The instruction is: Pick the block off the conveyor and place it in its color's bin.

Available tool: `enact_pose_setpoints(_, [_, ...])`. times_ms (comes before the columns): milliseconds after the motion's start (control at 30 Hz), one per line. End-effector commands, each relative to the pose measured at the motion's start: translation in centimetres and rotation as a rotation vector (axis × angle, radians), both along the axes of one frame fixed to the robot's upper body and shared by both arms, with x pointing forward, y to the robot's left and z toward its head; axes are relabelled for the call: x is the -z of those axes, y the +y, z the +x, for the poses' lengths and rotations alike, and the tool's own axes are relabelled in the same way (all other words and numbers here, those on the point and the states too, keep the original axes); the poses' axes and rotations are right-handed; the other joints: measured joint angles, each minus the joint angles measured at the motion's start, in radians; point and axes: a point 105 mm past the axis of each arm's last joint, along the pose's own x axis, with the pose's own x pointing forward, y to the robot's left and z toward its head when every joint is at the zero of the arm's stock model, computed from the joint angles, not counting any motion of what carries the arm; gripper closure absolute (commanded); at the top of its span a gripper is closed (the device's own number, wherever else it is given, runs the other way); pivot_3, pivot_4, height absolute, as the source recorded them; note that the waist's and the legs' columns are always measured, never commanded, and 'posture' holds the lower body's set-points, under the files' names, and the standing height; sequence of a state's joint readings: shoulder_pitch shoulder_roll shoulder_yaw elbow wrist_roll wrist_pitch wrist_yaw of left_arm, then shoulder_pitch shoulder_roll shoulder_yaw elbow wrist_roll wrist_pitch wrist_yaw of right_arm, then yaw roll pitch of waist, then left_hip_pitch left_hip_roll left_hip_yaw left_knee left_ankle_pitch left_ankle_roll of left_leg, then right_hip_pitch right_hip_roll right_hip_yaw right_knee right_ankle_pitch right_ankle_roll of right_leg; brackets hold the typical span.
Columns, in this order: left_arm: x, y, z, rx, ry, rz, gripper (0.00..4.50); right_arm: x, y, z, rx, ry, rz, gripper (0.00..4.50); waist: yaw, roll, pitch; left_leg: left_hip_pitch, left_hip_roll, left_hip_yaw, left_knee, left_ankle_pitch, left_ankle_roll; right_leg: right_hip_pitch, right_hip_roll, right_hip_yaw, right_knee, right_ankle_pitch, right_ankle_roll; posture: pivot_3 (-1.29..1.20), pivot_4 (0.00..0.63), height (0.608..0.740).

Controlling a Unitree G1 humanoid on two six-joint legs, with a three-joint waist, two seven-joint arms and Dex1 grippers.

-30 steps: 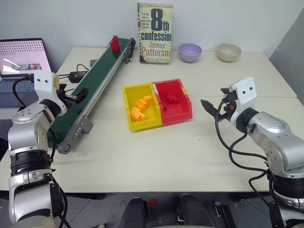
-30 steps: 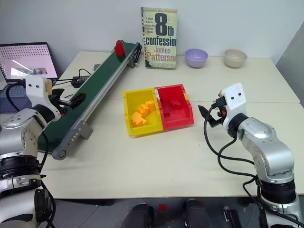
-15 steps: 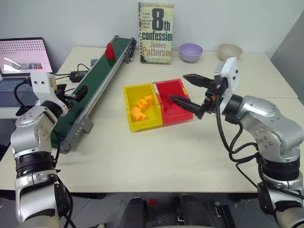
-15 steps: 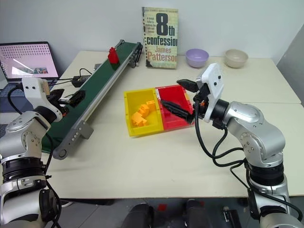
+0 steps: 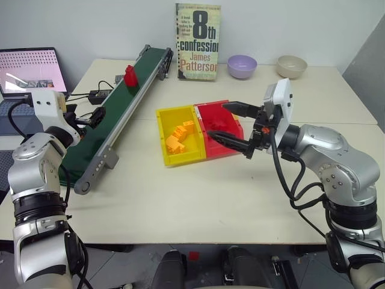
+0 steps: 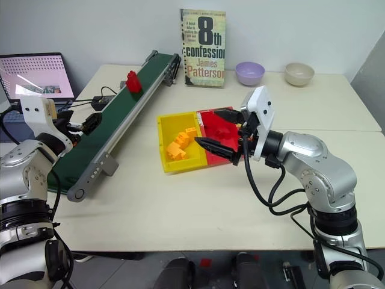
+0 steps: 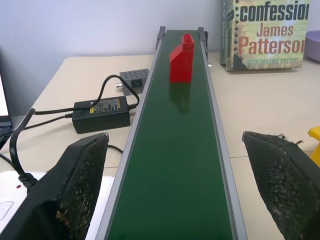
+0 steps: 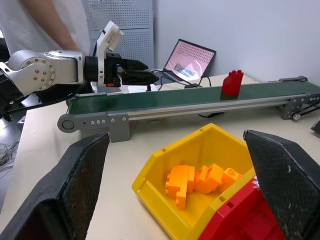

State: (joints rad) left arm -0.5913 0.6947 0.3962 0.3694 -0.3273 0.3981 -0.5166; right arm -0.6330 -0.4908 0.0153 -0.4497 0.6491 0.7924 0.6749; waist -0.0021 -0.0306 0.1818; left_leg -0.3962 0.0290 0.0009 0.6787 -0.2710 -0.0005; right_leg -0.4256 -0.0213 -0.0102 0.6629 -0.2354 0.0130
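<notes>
Right now the block (image 5: 130,75) is riding the conveyor (image 5: 114,120), beyond the left end effector (image 5: 98,113), whose fingers are standing apart and empty; closing late, it could miss the block.

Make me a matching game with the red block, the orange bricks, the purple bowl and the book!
Things:
1. red block
2. orange bricks
3. purple bowl
4. book

Places:
A. in the yellow bin
B. standing upright against the wall
C. on the green conveyor
D. on the table, beside the beige bowl

Pairs: 1-C, 2-A, 3-D, 4-B
</notes>
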Motion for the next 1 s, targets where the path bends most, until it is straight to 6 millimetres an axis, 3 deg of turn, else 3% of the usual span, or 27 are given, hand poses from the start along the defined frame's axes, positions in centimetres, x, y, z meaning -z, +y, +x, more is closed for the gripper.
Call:
enact_pose_setpoints(33, [-0.8, -0.2, 0.1, 0.011, -0.035, 0.019, 0.03, -1.2, 0.3, -1.2, -0.039, -0.050, 0.011, 0.00, 0.000, 0.000, 0.000, 0.000, 0.000, 0.000, 0.000, 0.000, 0.000, 0.000, 0.000, 0.000, 0.000, 0.000, 0.000, 0.00, 0.150, 0.740])
enact_pose_setpoints(833, [0.7, -0.6, 1.8, 0.029, 0.008, 0.036, 0.03, -1.1, 0.2, -2.1, -0.055, -0.035, -0.006, 0.00, 0.000, 0.000, 0.000, 0.000, 0.000, 0.000, 0.000, 0.000, 0.000, 0.000, 0.000, -0.001, 0.000, 0.000, 0.000, 0.00, 0.150, 0.740])
enact_pose_setpoints(1000, [0.8, -0.2, 1.9, 0.017, 0.008, 0.021, 0.83, -1.3, 0.1, -2.1, -0.047, -0.038, -0.006, 0.00, 0.000, 0.000, 0.000, 0.000, 0.000, 0.000, 0.000, 0.000, 0.000, 0.000, 0.000, -0.001, 0.000, 0.000, 0.000, 0.00, 0.150, 0.740])
